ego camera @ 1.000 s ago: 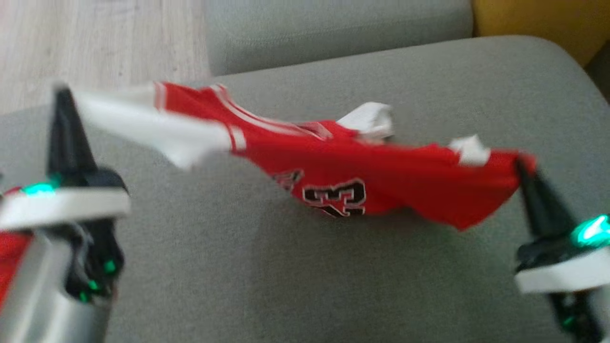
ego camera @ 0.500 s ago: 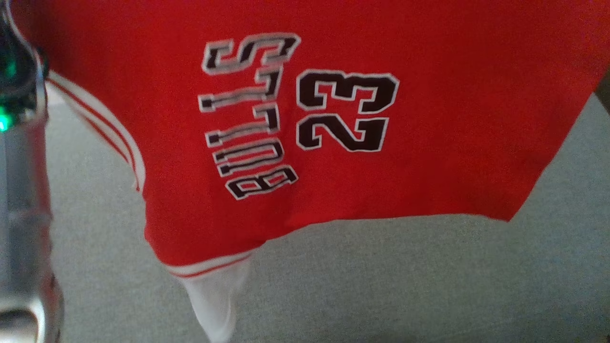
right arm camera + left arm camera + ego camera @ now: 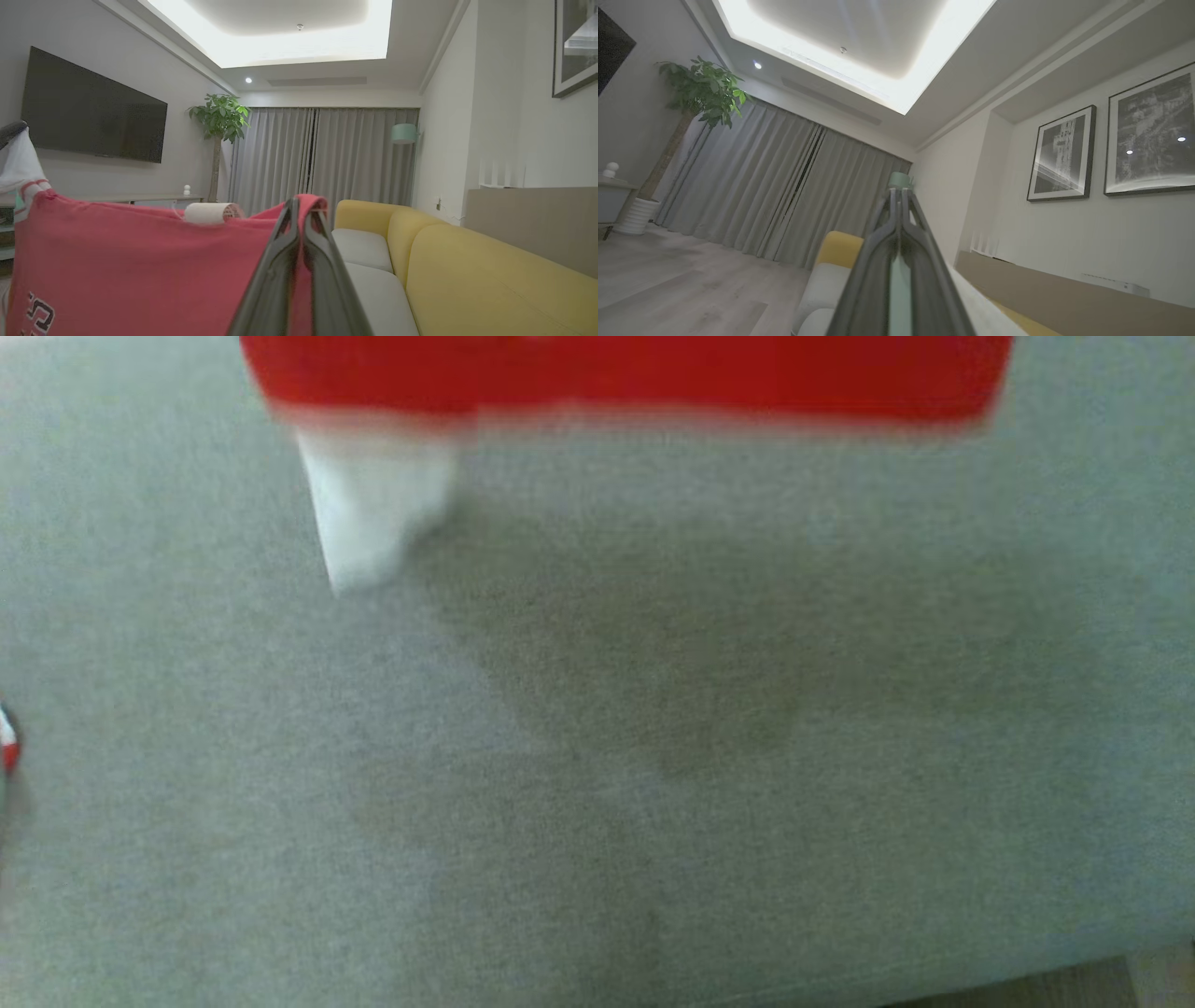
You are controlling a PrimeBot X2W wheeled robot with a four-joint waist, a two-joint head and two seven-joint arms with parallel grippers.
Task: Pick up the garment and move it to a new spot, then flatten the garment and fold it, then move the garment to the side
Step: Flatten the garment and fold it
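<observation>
The red-and-white fabric jersey (image 3: pixel 140 261) hangs in the air as a broad sheet, strung between the two claws so that its own weight can pull the creases out before it is laid flat. The right gripper (image 3: pixel 301 203) is clenched on a red corner near the centre of its own view, and the cloth laps over its fingertips. Its fingers point nearly level, and the sheet hangs clear of the seat.

The left gripper (image 3: pixel 899 192) is also pressed tight and aims across the room, tilted somewhat above level. Its own view shows no cloth at the tips. In the right wrist view, though, a dark tip at 9 o'clock carries the upper white sleeve (image 3: pixel 18 163), so I judge it grasps the jersey at that end.

From the head, the jersey's blurred hem runs across 12 o'clock and the lower white sleeve (image 3: pixel 373 504) dangles at 11 o'clock over the grey woven sofa cushion (image 3: pixel 653 756). Whether that sleeve touches the cushion I cannot tell. This looks like the carrying step, with flattening and folding not yet done.
</observation>
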